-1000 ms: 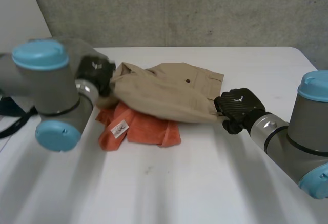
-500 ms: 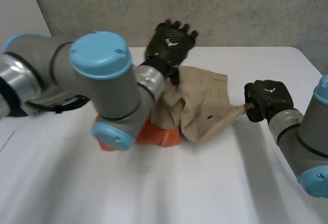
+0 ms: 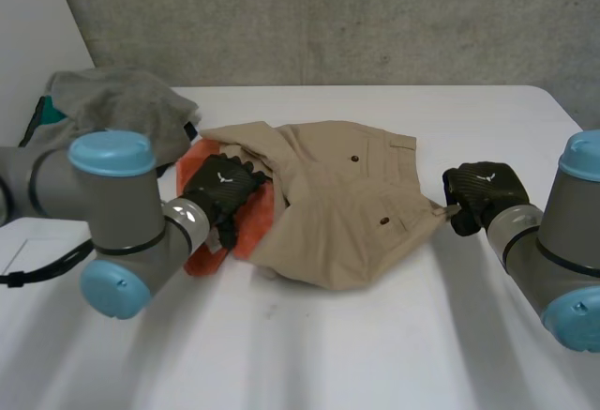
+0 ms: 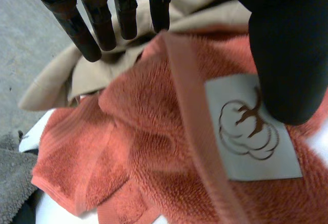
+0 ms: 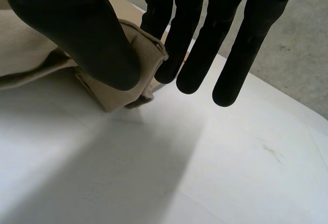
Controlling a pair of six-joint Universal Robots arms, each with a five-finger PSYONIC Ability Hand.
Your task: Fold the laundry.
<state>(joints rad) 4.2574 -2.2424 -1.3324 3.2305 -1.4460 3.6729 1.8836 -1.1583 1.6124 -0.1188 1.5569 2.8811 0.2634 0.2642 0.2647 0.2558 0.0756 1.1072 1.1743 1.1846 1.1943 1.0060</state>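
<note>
Head view: tan shorts (image 3: pixel 347 204) crumpled at the middle of the tabletop (image 3: pixel 375 344) over an orange towel (image 4: pixel 154 147), right hand (image 3: pixel 478 189) pinching their corner between thumb and fingers, left hand (image 3: pixel 223 189) straight-fingered, holding nothing, on the towel; step judged spreading flat, next needing a grip opposite.

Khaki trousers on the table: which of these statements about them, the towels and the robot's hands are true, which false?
1. The right hand pinches a corner of the khaki trousers. True.
2. The orange towel lies spread on top of the trousers. False: it lies partly under them.
3. The left hand is over the orange towel with straight fingers. True.
4. The grey towel lies neatly folded beside the right hand. False: it lies bunched up at the table's far left, behind the left arm.
</note>
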